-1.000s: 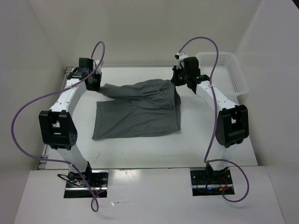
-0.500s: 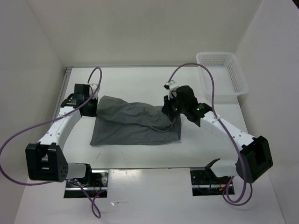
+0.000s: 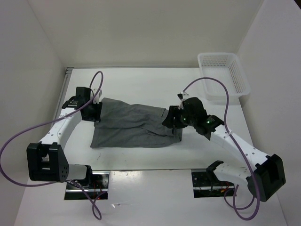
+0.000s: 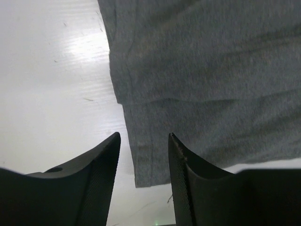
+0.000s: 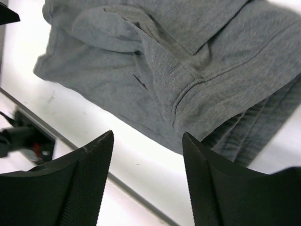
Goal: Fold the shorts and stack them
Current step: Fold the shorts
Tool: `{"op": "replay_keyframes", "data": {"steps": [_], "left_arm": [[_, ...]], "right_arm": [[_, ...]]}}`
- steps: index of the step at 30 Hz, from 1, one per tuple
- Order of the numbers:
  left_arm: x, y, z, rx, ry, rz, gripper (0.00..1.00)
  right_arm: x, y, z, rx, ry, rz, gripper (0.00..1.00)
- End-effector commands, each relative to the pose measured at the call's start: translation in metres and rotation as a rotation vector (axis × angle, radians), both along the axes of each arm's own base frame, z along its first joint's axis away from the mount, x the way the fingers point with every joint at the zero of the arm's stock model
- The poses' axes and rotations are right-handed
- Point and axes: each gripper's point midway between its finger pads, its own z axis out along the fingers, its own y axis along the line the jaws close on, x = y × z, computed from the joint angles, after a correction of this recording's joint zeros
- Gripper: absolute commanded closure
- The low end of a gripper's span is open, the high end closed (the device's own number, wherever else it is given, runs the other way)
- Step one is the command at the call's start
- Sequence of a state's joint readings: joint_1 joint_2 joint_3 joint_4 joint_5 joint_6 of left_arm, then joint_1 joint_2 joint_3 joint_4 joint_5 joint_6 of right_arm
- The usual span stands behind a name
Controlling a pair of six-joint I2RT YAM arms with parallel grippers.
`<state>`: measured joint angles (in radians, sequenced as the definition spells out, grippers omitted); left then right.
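My left fingers hover low over the left end of the shorts. They are parted by a narrow gap and grip nothing. From my left wrist I see the cloth's left edge and one lower corner lying flat on the white bench, framed between the two tips.

The dark grey shorts lie across the middle of the bench, stretched left to right. The far part is doubled over toward the near side, so a rumpled upper layer sits on a flatter one.

My right fingers hang well above the right end of the shorts, spread wide, with nothing between them. From my right wrist the cloth below shows soft folds and a stitched seam. At the right a ribbed band peeks out from under the upper layer, and past the near hem there is bare bench.

A white mesh basket stands at the far right corner, well apart from the shorts.
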<state>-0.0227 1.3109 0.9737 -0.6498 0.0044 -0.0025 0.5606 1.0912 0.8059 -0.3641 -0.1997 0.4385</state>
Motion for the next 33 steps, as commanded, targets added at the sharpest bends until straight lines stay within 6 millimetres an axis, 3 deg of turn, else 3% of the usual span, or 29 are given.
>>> {"op": "replay_keyframes", "data": {"steps": [1, 3, 5, 6, 8, 11, 16, 22, 27, 31, 33], "left_arm": [[0.035, 0.005, 0.014, -0.005, -0.080, 0.016, 0.47], [0.044, 0.010, 0.000, -0.025, -0.052, 0.030, 0.47], [0.052, 0.012, -0.011, -0.057, -0.020, 0.037, 0.47], [0.054, 0.016, -0.030, -0.085, 0.039, 0.049, 0.47], [0.062, 0.020, -0.050, -0.122, 0.096, 0.063, 0.48], [0.067, 0.025, -0.064, -0.162, 0.126, 0.079, 0.49], [0.072, 0.022, -0.067, -0.179, 0.116, 0.069, 0.49], [0.071, 0.012, -0.071, -0.231, 0.131, 0.047, 0.52], [0.078, 0.002, -0.059, -0.285, 0.099, 0.015, 0.61], [0.080, 0.003, -0.062, -0.286, 0.107, 0.016, 0.70], [0.080, 0.003, -0.066, -0.287, 0.117, 0.017, 0.79]], "right_arm": [[0.002, 0.002, -0.002, 0.065, 0.099, -0.125, 0.35], [0.003, -0.001, -0.013, 0.064, 0.126, -0.171, 0.35], [0.010, 0.004, -0.007, 0.098, 0.095, -0.175, 0.37], [0.013, 0.004, -0.005, 0.109, 0.084, -0.187, 0.37], [0.022, 0.007, -0.004, 0.108, 0.073, -0.197, 0.38], [0.031, 0.009, -0.008, 0.092, 0.078, -0.202, 0.39], [0.030, 0.010, -0.022, 0.073, 0.115, -0.194, 0.39], [0.032, 0.010, -0.022, 0.089, 0.098, -0.205, 0.39], [0.036, 0.015, -0.021, 0.100, 0.096, -0.195, 0.39], [0.037, 0.003, -0.024, 0.045, 0.128, -0.240, 0.39], [0.033, -0.001, -0.013, 0.055, 0.102, -0.248, 0.39]]}}
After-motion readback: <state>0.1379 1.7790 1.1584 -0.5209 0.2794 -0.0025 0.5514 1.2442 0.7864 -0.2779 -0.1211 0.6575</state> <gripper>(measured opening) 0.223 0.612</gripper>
